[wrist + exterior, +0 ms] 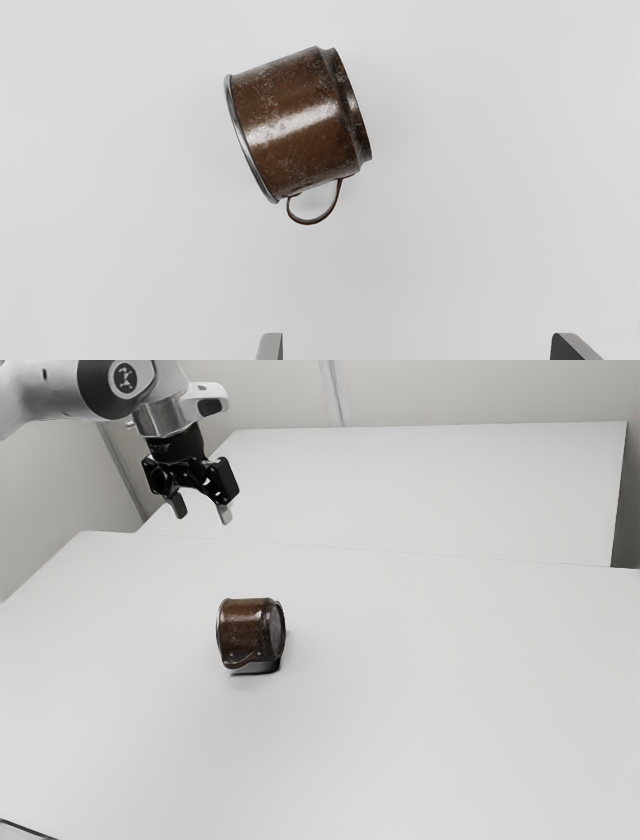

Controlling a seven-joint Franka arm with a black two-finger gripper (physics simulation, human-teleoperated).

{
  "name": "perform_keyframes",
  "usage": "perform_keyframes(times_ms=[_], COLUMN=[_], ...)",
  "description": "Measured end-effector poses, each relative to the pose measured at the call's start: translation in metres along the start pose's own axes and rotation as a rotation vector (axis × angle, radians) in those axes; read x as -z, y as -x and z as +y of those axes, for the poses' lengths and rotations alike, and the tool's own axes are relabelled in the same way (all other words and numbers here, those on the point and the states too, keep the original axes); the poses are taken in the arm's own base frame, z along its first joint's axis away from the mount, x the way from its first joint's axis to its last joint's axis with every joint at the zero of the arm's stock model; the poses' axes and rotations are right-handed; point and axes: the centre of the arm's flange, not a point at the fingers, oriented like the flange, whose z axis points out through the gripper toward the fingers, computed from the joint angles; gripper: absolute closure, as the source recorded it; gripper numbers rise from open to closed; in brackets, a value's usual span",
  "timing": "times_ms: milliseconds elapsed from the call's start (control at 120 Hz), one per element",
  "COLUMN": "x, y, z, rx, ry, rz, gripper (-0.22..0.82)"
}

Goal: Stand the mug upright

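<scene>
High above the table, my gripper [203, 513] stands open in the exterior view, with nothing between its fingers. The brown, worn metal mug [246, 632] lies on its side below it, its base facing the exterior view's right. In the wrist view the mug [300, 122] shows its curved side, a silver rim at one end and the darker base at the other. Its thin looped handle [308, 221] is on the side nearer the gripper [417, 345], whose two fingertips are wide apart. The mug's inside is hidden.
The mug rests on a large white table [420, 700]. Behind it is another white surface [430, 490], with pale walls [480, 390] beyond. A dark cable [25, 829] crosses the near left corner of the exterior view.
</scene>
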Motion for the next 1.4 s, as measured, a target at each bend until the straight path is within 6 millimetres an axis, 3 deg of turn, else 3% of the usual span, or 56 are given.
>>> perform_keyframes(times_ms=[267,450,542,700,842,1033,1400], x=[-0.002,-0.011,-0.014,-0.020,-0.040,-0.067,-0.144], y=[-0.001,-0.013,-0.015,-0.013,-0.015,-0.018,-0.010], z=[0.004,0.002,-0.016,-0.070,-0.106,-0.132,-0.153], rx=[-0.005,-0.003,0.024,0.105,0.147,0.156,0.159], ry=[0.000,0.002,0.013,0.046,0.115,0.200,0.337], rz=[-0.005,-0.021,-0.028,-0.039,-0.064,-0.086,-0.100], gripper=[0.02,0.02,0.02,0.02,0.02,0.03,0.03])
